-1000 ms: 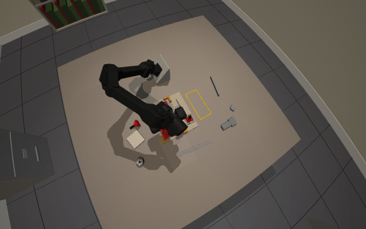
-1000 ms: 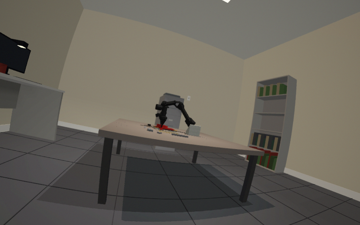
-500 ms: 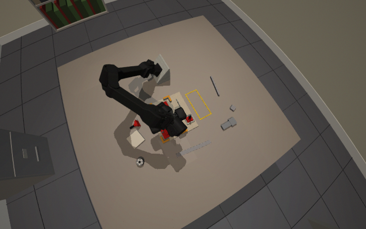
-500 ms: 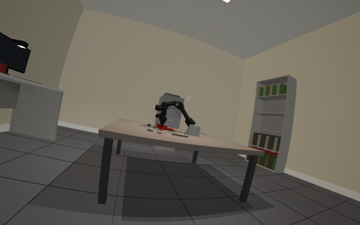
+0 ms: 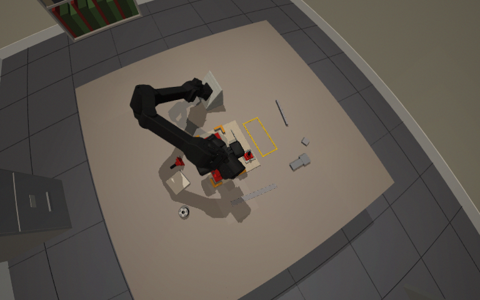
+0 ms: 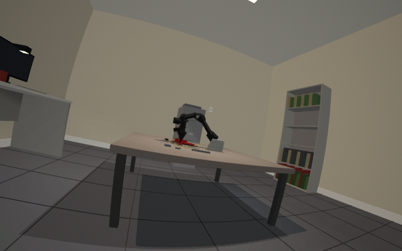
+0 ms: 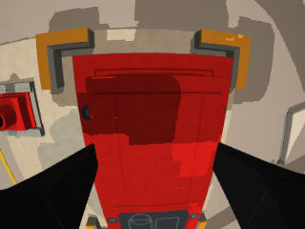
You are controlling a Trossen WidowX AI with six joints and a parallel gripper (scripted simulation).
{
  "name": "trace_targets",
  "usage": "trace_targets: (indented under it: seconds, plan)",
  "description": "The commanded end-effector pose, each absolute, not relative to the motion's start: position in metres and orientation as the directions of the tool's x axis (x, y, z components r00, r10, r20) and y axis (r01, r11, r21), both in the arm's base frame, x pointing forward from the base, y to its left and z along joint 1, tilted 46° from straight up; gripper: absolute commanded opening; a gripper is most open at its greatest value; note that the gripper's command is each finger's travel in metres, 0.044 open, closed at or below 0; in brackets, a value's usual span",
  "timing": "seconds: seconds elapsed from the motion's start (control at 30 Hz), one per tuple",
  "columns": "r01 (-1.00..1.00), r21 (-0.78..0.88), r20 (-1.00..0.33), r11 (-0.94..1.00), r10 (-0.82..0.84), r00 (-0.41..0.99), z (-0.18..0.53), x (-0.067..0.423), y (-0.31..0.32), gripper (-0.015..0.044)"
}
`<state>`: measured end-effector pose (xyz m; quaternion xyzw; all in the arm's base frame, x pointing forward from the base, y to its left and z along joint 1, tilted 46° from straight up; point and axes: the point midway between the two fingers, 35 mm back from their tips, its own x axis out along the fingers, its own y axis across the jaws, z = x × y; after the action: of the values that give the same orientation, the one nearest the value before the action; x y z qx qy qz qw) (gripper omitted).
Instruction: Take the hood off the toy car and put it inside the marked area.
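Note:
The toy car's red hood (image 7: 152, 121) fills the wrist view, lying flat on the car between orange corner brackets (image 7: 63, 44) (image 7: 224, 41) on a beige base plate (image 5: 236, 127). In the top view only slivers of the red car (image 5: 215, 174) show under my wrist. My gripper (image 7: 154, 149) (image 5: 222, 166) (image 6: 179, 139) is low over the hood. It is open, with one black finger close beside each long side of the hood. The marked area is a yellow rectangle outline (image 5: 252, 139) just right of the plate, with nothing inside it.
A small red part with a black knob (image 5: 248, 155) (image 7: 15, 111) sits on the plate's right edge. Another red piece (image 5: 177, 162), a beige tile (image 5: 177, 182), a wheel (image 5: 182, 212), a grey ruler (image 5: 253, 194), a grey bar (image 5: 281, 112) and grey blocks (image 5: 300, 162) (image 5: 305, 141) lie around.

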<state>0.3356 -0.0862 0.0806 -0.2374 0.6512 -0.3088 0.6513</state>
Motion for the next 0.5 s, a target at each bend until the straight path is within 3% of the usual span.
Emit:
trace_targets:
  seconds: [0.0, 0.2, 0.47]
  plan:
    - [0.093, -0.712, -0.701, 0.696, -0.712, -0.039, 0.0808, 0.3356, -0.0861, 0.0335]
    - [0.093, -0.712, -0.701, 0.696, -0.712, -0.039, 0.0808, 0.3356, -0.0861, 0.0295]
    - [0.093, -0.712, -0.702, 0.696, -0.712, -0.039, 0.0832, 0.3359, -0.0835, 0.0085]
